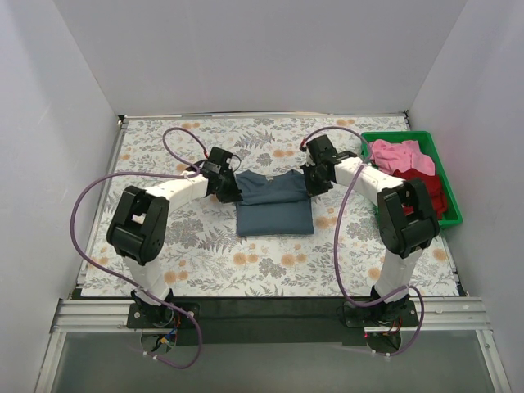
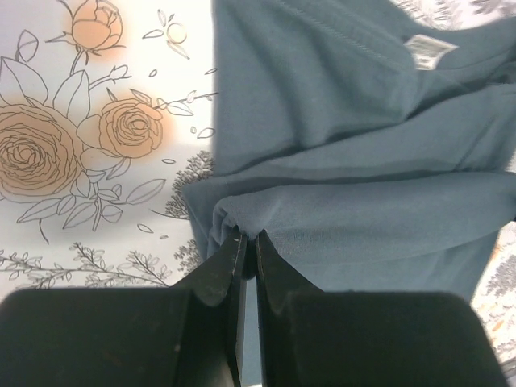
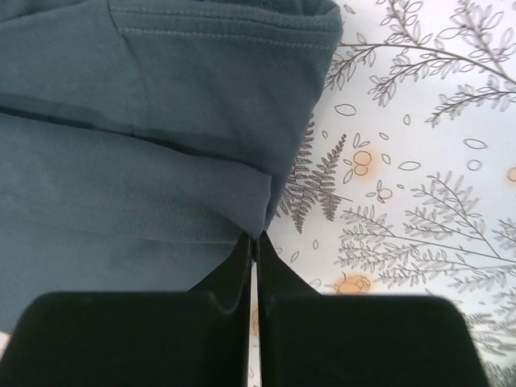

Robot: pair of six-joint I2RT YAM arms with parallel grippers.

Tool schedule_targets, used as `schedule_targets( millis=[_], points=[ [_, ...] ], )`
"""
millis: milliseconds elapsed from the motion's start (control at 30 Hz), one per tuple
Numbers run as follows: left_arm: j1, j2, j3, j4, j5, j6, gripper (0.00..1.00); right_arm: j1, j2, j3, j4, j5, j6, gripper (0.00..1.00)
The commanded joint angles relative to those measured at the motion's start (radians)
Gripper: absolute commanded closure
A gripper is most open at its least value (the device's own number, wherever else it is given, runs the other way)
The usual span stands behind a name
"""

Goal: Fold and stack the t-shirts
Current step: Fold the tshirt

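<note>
Top view, cloth: A blue-grey t-shirt (image 1: 274,209) of soft knit, folded to a near-rectangle with its collar at the far edge, lies at the middle of the table.
Top view, bin: A pink t-shirt (image 1: 395,154) and a dark red t-shirt (image 1: 432,195) lie crumpled in a green bin (image 1: 391,134) of hard plastic at the far right.
Top view, setting: A tablecloth (image 1: 205,246) printed with ferns and orange blooms covers the table; plain white walls (image 1: 246,57) enclose it on three sides.
Top view, arms: The left pincer (image 1: 229,192) meets the shirt's left edge, and the right pincer (image 1: 313,182) meets its right edge, both about midway down.
Left wrist, grip: The black fingers (image 2: 214,278) are closed to a slit, pinching a puckered fold at the shirt's edge. A white label (image 2: 426,50) shows at the collar beyond.
Right wrist, grip: The jaws are pressed together, with their tips touching the folded corner below a stitched hem (image 3: 226,34). It cannot be told whether cloth is caught between them.
</note>
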Motion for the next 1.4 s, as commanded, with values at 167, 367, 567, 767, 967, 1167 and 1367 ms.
schedule_targets(
  millis=[167, 367, 567, 767, 967, 1167, 1367],
  points=[
    [0.027, 0.068, -0.043, -0.024, -0.021, 0.017, 1.0, -0.025, 0.059, -0.124, 0.085, -0.012, -0.004, 0.99],
    [0.019, -0.029, -0.161, -0.099, -0.003, -0.032, 1.0, -0.003, 0.004, -0.258, 0.096, -0.116, 0.028, 0.99],
    [-0.05, -0.236, -0.357, -0.153, 0.008, -0.095, 1.0, 0.072, -0.154, -0.451, 0.057, -0.159, 0.091, 0.99],
    [-0.082, -0.52, -0.333, -0.239, -0.044, -0.096, 1.0, 0.089, -0.394, -0.447, -0.001, -0.144, 0.106, 0.99],
    [-0.085, -0.633, -0.278, -0.284, -0.01, -0.096, 1.0, 0.089, -0.496, -0.352, -0.09, -0.138, 0.1, 0.99],
    [-0.086, -0.682, -0.268, -0.285, -0.007, -0.089, 1.0, 0.089, -0.554, -0.299, -0.15, -0.136, 0.098, 0.99],
    [-0.086, -0.713, -0.261, -0.229, -0.035, -0.072, 1.0, 0.089, -0.569, -0.241, -0.19, -0.116, 0.091, 0.99]
  ],
)
